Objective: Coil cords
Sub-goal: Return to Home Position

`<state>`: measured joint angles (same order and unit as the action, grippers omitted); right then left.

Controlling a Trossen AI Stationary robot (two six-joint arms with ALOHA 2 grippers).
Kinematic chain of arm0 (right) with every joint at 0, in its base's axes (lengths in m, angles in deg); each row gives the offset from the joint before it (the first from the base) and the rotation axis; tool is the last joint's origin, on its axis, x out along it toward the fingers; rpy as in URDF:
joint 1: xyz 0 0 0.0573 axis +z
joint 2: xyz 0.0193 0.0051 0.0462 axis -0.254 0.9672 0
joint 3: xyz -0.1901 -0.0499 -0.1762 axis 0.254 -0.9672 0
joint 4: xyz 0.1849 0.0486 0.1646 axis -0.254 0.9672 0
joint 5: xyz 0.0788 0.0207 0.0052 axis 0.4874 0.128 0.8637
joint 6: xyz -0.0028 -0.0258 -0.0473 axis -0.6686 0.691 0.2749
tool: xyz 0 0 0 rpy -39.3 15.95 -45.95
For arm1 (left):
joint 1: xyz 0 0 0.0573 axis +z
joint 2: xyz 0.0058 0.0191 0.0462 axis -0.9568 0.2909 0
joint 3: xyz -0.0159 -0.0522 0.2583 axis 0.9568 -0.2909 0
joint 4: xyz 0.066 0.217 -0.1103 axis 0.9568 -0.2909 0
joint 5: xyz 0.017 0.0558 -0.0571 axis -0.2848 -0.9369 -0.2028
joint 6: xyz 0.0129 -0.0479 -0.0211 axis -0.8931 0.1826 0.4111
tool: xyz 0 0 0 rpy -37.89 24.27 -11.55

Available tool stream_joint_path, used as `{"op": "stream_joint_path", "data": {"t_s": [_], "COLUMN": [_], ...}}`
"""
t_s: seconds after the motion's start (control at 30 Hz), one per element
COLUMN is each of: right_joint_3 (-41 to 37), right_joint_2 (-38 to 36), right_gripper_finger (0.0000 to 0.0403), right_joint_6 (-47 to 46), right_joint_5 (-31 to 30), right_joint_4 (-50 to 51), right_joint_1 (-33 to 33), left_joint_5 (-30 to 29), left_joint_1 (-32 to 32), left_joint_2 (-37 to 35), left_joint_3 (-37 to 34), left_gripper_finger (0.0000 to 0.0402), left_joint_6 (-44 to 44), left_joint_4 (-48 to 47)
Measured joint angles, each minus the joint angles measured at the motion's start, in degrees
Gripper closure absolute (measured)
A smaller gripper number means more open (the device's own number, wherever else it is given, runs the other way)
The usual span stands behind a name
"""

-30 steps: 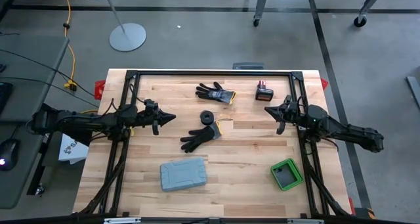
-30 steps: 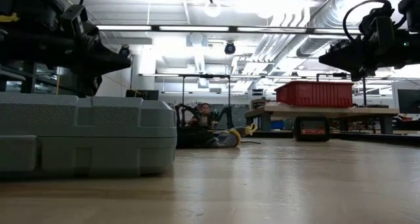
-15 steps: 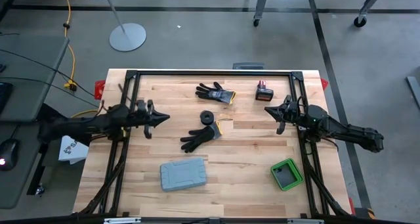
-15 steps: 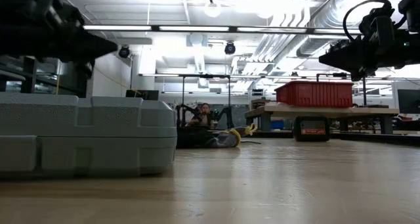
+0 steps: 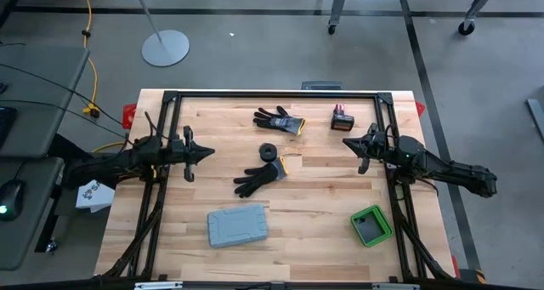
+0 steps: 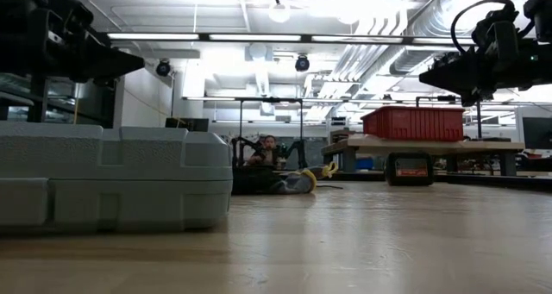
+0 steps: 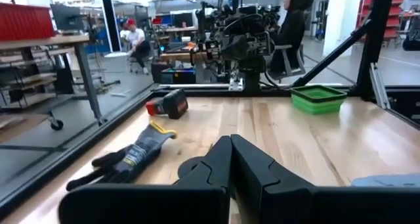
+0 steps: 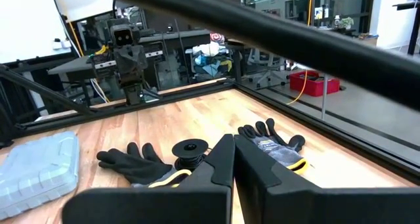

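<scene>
The coiled cord (image 5: pixel 269 150) lies just below centre frame, near a black glove (image 5: pixel 259 177). Likely light, thin and springy: pinch across the ring, not one strand. Left gripper (image 5: pixel 209 152) and right gripper (image 5: pixel 346 142) hover mid-left and mid-right, jaws pressed together, empty.

legible text: none | labels, brands, numbers, signs: none readable in any view

Table (image 5: pixel 323 196) pale wood, smooth; case (image 5: pixel 237 225) grey matt plastic.
</scene>
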<state>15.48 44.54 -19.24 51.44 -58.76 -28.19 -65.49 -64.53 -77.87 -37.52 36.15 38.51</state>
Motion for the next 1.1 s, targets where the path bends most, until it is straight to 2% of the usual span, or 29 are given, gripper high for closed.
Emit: {"op": "stream_joint_path", "data": {"t_s": [0.37, 1.1], "right_joint_3": [0.0, 0.0], "right_joint_2": [0.0, -0.01], "right_gripper_finger": [0.0402, 0.0402], "right_joint_6": [0.0, 0.0], "right_joint_5": [0.01, 0.07], "right_joint_4": [0.0, 0.02], "right_joint_1": [0.02, 0.01], "left_joint_5": [-0.07, -0.13], "left_joint_1": [0.04, 0.04], "left_joint_2": [1.03, 1.01], "left_joint_3": [0.0, -0.02], "left_gripper_finger": [0.0398, 0.0398], "left_joint_6": [2.92, 2.9], "left_joint_4": [-0.03, -0.03]}}
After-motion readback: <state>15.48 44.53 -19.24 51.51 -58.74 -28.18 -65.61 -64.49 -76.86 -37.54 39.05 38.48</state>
